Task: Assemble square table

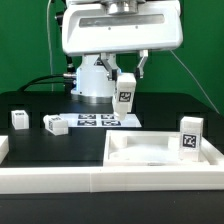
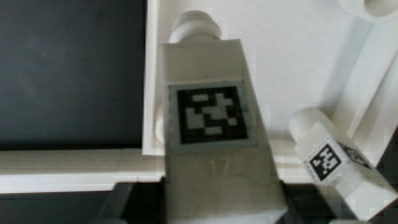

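Note:
My gripper (image 1: 127, 78) is shut on a white table leg (image 1: 127, 92) with a black-and-white tag and holds it in the air, behind the square tabletop (image 1: 150, 152). In the wrist view this leg (image 2: 214, 110) fills the middle, gripped between my dark fingers (image 2: 143, 192) on both sides, gripper (image 2: 217, 196). A second tagged leg (image 1: 190, 136) stands upright at the tabletop's right end in the exterior view, and the wrist view shows this second leg (image 2: 331, 152) beside the held one. Two more legs (image 1: 20, 118) (image 1: 55, 124) lie loose on the black table at the exterior view's left.
The marker board (image 1: 100, 121) lies flat in front of the robot's base. A long low white border wall (image 1: 60, 181) runs along the front edge. The white tabletop's rim (image 2: 71, 162) borders the black table surface (image 2: 71, 80) in the wrist view.

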Controlling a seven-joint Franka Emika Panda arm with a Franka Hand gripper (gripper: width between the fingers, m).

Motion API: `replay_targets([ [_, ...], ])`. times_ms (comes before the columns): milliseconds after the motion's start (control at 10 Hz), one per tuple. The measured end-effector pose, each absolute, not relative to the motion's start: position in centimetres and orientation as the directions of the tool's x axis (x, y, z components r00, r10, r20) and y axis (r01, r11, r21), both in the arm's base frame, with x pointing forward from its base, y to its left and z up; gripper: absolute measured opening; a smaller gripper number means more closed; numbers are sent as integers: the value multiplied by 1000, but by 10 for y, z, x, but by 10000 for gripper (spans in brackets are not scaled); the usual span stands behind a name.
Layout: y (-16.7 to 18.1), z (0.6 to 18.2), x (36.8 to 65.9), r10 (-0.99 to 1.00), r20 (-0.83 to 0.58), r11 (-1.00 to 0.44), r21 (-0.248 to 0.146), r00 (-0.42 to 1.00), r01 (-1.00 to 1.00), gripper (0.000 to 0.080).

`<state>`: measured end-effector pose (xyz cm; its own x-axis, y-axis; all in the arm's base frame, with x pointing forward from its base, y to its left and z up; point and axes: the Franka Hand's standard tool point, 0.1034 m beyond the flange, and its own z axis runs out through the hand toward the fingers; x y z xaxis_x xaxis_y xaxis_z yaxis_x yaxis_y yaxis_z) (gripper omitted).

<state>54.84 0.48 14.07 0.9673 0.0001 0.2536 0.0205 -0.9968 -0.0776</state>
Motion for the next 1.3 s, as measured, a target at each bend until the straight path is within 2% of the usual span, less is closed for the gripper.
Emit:
replay_targets([
  [500,8,137,545,-30,230,-996,-89,973,-9,291],
  [600,2,137,551,-64,227,-993,-109,972,-40,291],
  [800,-7,141,566,-83,246,-992,-110,966,-57,291],
  [1000,-10,138,564,-83,279,-994,-90,957,-59,291],
  [1100,-15,140,568,-81,330,-996,-68,941,-62,291],
  [1300,-29,142,569,-55,483,-997,17,874,-73,291],
])
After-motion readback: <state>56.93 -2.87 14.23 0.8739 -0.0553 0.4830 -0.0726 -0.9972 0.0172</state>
